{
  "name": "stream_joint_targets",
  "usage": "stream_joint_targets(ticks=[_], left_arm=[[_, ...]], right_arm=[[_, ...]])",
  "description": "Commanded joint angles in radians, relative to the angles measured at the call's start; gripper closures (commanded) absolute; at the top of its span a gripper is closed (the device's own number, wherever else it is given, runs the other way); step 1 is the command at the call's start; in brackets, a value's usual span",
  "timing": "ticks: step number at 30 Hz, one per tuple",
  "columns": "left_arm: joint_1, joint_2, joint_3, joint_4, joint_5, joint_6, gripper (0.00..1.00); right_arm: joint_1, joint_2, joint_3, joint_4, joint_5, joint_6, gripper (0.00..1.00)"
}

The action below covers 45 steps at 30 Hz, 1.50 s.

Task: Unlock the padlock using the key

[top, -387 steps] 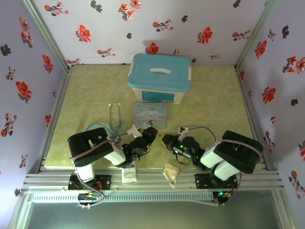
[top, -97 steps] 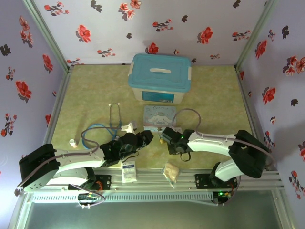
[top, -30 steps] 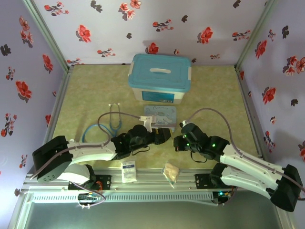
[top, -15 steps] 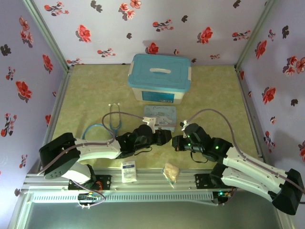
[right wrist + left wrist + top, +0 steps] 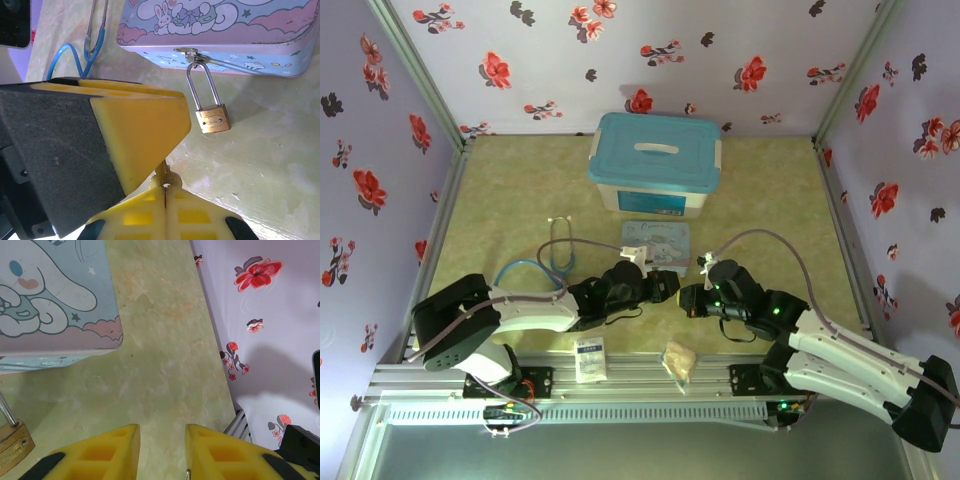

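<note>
The small brass padlock (image 5: 212,118) hangs by its silvery shackle from the hasp of the pale blue cartoon tin (image 5: 220,30) and rests on the table. It also sits at the lower left of the left wrist view, padlock (image 5: 12,447). My right gripper (image 5: 165,186) is shut on the key (image 5: 168,176), whose head sticks out between the fingertips. My left gripper (image 5: 162,432) is open with a narrow gap, and the key (image 5: 187,474) tip shows beside its right finger. From above, the left gripper (image 5: 668,288) and right gripper (image 5: 686,300) meet just in front of the tin (image 5: 657,240).
A white box with a teal lid (image 5: 655,160) stands behind the tin. A stethoscope (image 5: 555,255) lies to the left. A white sachet (image 5: 590,358) and a tan lumpy packet (image 5: 680,360) lie at the near edge. Flowered walls enclose the table.
My left arm has slid right until its fingers reach the right gripper, and its jaws have widened. The right gripper has risen with the key.
</note>
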Motion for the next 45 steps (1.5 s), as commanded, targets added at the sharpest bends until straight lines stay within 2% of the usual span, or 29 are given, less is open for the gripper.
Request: stream_joint_targets(ticks=[1,3,8,12,13,15,18,20,21,22,26,31,35,39,45], left_arm=[[0.002,0.008,0.021,-0.03,0.027,-0.017,0.73],[0.002,0.008,0.021,-0.038,0.035,-0.02,0.77],[0.004,0.023,0.054,-0.074,0.082,0.005,1.0],[0.006,0.011,0.041,-0.055,0.085,0.002,1.0],[0.008,0.003,0.033,-0.048,0.077,0.001,1.0],[0.013,-0.026,0.012,-0.029,0.057,-0.004,1.0],[0.025,-0.1,-0.031,-0.009,-0.003,0.006,1.0],[0.032,-0.164,-0.059,0.006,-0.046,0.029,1.0],[0.036,-0.193,-0.07,0.015,-0.059,0.04,1.0],[0.04,-0.224,-0.081,0.024,-0.07,0.048,1.0],[0.055,-0.332,-0.119,0.068,-0.083,0.062,1.0],[0.059,-0.43,-0.149,0.105,-0.101,0.081,1.0],[0.061,-0.444,-0.193,0.231,-0.109,0.055,1.0],[0.06,-0.445,-0.217,0.313,-0.136,0.03,1.0],[0.057,-0.445,-0.24,0.42,-0.166,0.025,1.0]], right_arm=[[-0.002,0.003,0.006,0.021,0.012,-0.012,1.0],[-0.002,0.011,0.01,0.014,0.016,-0.016,1.0],[-0.001,0.035,0.015,0.012,0.024,-0.023,1.0],[-0.002,0.027,0.02,-0.002,0.044,-0.025,0.99],[-0.002,0.021,0.017,-0.004,0.046,-0.026,0.93],[-0.002,0.0,0.014,-0.019,0.059,-0.016,0.61],[-0.037,-0.058,0.023,-0.072,0.077,-0.053,0.41],[-0.096,-0.096,0.01,-0.028,-0.012,-0.068,0.21],[-0.128,-0.105,-0.002,0.017,-0.066,-0.064,0.14],[-0.152,-0.114,-0.02,0.083,-0.117,-0.05,0.12],[-0.181,-0.119,-0.124,0.484,-0.262,0.024,0.11],[-0.18,-0.035,-0.15,0.758,-0.336,0.072,0.13],[-0.174,0.01,-0.194,1.012,-0.369,0.15,0.13],[-0.146,0.032,-0.193,1.07,-0.365,0.151,0.13],[-0.103,0.092,-0.186,1.135,-0.354,0.144,0.22]])
